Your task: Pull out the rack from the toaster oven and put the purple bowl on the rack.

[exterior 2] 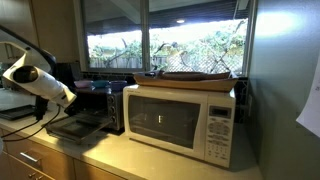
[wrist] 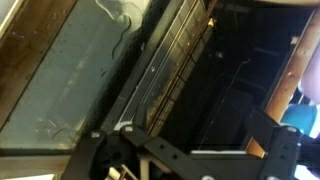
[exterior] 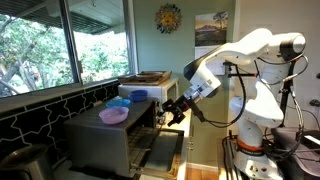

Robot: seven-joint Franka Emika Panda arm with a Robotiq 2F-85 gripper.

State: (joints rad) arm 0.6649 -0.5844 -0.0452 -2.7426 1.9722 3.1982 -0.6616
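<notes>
Exterior view, left to right: the purple bowl (exterior: 113,115) sits on top of the toaster oven (exterior: 100,145), left of centre, not on the rack. Blue bowls (exterior: 130,99) are just up-right of it, also on the oven top. White microwave (exterior: 142,84) is behind them. The oven door (exterior: 160,152) is dropped open, lower centre. The gripper (exterior: 176,108) hangs at the oven's front opening, above the door. The white arm (exterior: 278,51) fills the right half.

Other exterior view: the arm comes in at the left edge. The oven is left of centre, door down. The microwave is mid-frame on the surface (exterior 2: 150,160).

Wrist view: the glass door fills the left. The rack (wrist: 185,75) wires run diagonally through centre at the cavity mouth, with the dark cavity to the right. Fingers (wrist: 100,150) are at the bottom edge, apart, nothing between them. Can't tell how far out the rack is.
</notes>
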